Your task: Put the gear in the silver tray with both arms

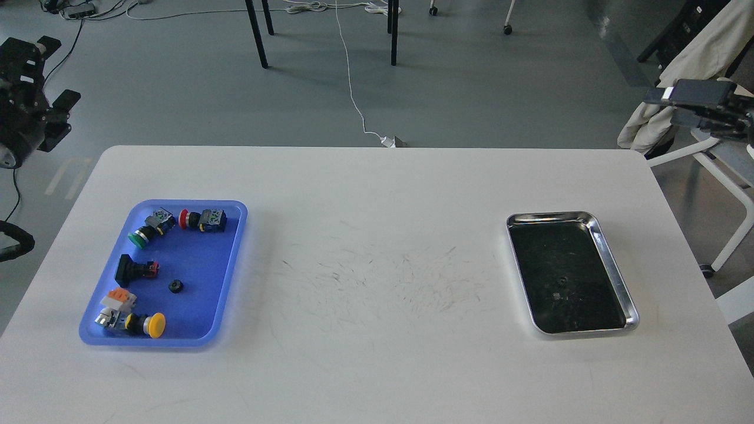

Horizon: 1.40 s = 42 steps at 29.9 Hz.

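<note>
1. Two arms sit at opposite edges of the head view, both well off the white table (377,353). The left gripper (50,76) hangs over the floor beyond the table's far left corner; the right gripper (677,100) hangs beyond the far right corner, in front of a chair (707,53) draped in pale cloth.
2. Left jaws appear spread, with two dark fingers standing apart and nothing between them. The right gripper is seen side-on as a dark block with a pale band; I cannot tell whether its jaws are spread or pressed together, and nothing shows in them.
3. The gear (175,286), a small black toothed ring, lies flat in the blue tray (230,259) on the table's left side, on bare blue floor between a black switch (134,270) and a yellow push button (147,324). Being round, it has no long axis to line up with.
4. From the left jaws the gear lies nearer the robot, lower, and to the right; from the right jaws it lies far across the table. The left arm is plainly the nearer one.
5. The silver tray (612,259) rests on the right side, well apart from the blue tray and nearer the right arm than the left, its long axis running roughly away from the robot. Its dark bottom looks free of parts.
6. Judgement: the left arm should fetch the gear and the right arm should deliver it, likely passing it over mid-table.
</note>
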Available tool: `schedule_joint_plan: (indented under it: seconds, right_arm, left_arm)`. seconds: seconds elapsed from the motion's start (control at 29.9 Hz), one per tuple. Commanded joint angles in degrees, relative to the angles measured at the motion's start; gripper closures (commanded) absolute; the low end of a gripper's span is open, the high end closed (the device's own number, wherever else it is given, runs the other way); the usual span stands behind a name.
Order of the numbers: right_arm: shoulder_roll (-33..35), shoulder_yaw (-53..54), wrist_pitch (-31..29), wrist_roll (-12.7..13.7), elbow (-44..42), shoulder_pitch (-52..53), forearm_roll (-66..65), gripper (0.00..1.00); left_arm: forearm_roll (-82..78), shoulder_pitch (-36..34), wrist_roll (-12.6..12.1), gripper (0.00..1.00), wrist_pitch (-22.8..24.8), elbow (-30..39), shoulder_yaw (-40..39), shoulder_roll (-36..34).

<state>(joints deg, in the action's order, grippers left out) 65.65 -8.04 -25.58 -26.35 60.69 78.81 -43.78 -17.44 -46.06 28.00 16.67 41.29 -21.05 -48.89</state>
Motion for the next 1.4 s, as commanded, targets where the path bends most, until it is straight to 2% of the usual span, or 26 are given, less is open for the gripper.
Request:
schedule_joint_plan:
  seconds: [0.0,0.2,0.33,0.43,0.6,0.84,0.94,1.04,1.1,1.2,1.37]
  right_arm:
    - [3.1,2.4,0.9,0.0,-0.3,-0.1,12.5,0.14]
    - [8.2,2.0,2.7,-0.1,0.0,-0.5,31.7,0.13]
    - [9.9,2.1,4.4,-0.1,0.1,-2.4,44.0,0.13]
    - [11.3,1.7,5.1,-0.4,0.5,-4.9,54.8,0.09]
    - [12.0,1.9,5.0,-1.5,0.8,-9.2,61.0,0.06]
    - [13.0,2.5,6.2,-1.6,7.3,-11.0,60.5,0.06]
    - [10.1,3.4,8.0,-1.6,8.4,-10.8,57.7,0.05]
    - [7.6,5.3,11.4,-1.6,13.0,-9.1,53.5,0.05]
    - [7.3,7.0,11.0,-1.2,13.2,-8.1,49.7,0.03]
    - [5.8,9.4,11.0,-1.2,13.1,-8.1,41.2,0.03]
    - [2.7,10.0,12.6,-1.2,17.2,-9.3,39.0,0.03]
  left_arm:
    - [0.6,0.4,0.0,0.02,1.7,0.2,-0.4,-0.8]
    - [0.1,1.0,0.0,0.02,5.4,0.2,-0.1,-2.7]
    - [0.7,1.2,0.0,0.02,5.7,-0.1,-0.2,-2.6]
    - [1.4,1.3,0.0,0.02,5.1,0.0,-0.4,-2.3]
    - [3.2,1.1,0.0,0.02,4.4,0.2,-0.9,-2.2]
    - [3.9,-2.5,0.0,0.02,4.6,0.6,-0.8,-2.3]
    - [4.7,-4.7,0.0,0.02,4.5,-0.1,-1.3,-2.2]
    - [5.3,-5.4,0.0,0.02,4.3,-0.3,-1.1,-1.2]
    - [5.4,-7.4,0.0,0.02,4.3,0.5,-1.3,-0.2]
    - [5.5,-11.8,0.0,0.02,4.7,-2.2,-0.3,0.0]
    - [5.5,-13.2,0.0,0.02,4.7,-2.4,-0.5,2.8]
